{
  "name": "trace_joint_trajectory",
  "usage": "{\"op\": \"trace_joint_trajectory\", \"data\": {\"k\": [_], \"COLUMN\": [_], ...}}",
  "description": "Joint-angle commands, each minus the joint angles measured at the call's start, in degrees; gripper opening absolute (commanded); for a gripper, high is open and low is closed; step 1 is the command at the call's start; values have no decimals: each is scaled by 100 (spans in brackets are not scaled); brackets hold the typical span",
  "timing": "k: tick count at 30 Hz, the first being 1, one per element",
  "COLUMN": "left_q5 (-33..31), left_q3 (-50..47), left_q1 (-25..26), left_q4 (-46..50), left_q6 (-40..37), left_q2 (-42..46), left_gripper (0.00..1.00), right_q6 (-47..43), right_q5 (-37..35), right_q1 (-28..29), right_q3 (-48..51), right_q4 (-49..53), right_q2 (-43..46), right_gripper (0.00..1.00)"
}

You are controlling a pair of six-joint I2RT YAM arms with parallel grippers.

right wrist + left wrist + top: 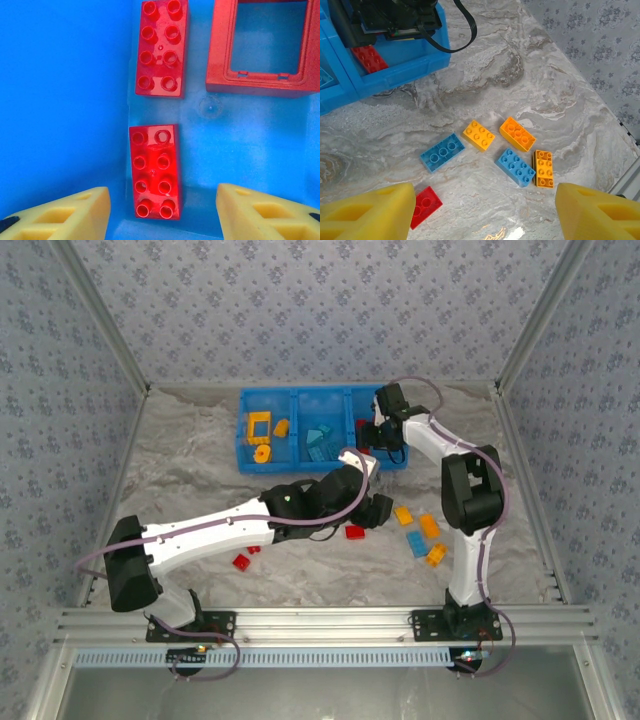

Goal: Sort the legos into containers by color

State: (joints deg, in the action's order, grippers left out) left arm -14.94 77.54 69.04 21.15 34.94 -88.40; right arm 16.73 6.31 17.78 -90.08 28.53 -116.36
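My right gripper (pixel 162 212) hangs open inside the right compartment of the blue bin (pixel 300 397). Below it, a red brick (pixel 154 172) lies on the bin floor with a gap to each finger. Another red brick (pixel 162 47) and a red square frame (pixel 260 50) lie farther in. My left gripper (pixel 485 215) is open and empty over the table. Under it lie two blue bricks (pixel 442 151) (pixel 515 167), a yellow brick (pixel 479 135), two orange bricks (pixel 517 133) (pixel 543 168) and a red brick (pixel 425 206) beside the left finger.
The bin's left compartment holds a yellow frame (pixel 259 426) and a round yellow piece (pixel 262 453); the middle holds blue bricks (pixel 320 443). Small red bricks (pixel 241 561) lie on the table left of centre. Patterned walls close in the sides.
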Motion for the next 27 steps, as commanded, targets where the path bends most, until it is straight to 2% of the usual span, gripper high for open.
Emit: {"op": "trace_joint_trajectory", "data": {"k": [1, 6, 13, 18, 21, 23, 27], "left_q5": [-218, 62, 1096, 1792, 2106, 2359, 2528], "left_q3": [-70, 4, 17, 93, 180, 181, 309], "left_q1": [26, -198, -760, -1005, -1205, -1353, -1414], "left_q4": [122, 404, 488, 689, 820, 750, 646], "left_q6": [-115, -433, -1152, -2127, -2530, -2707, -3308], "left_q2": [207, 172, 128, -173, -457, -611, -1078], "left_gripper": [74, 74, 73, 72, 72, 72, 73], "right_q6": [-28, -117, -242, -168, 60, 342, 1251], "right_q5": [-209, -846, -1662, -1653, -1285, -1180, -1517], "right_q1": [55, 211, 604, 1097, 1512, 1840, 2468], "right_q3": [69, 327, 1599, 2760, 3304, 3573, 3819], "right_q4": [68, 9, -117, 158, 471, 867, 1959], "right_q2": [629, 1777, 4094, 5863, 6809, 7296, 7999], "right_gripper": [60, 58, 59, 62, 64, 66, 69]}}
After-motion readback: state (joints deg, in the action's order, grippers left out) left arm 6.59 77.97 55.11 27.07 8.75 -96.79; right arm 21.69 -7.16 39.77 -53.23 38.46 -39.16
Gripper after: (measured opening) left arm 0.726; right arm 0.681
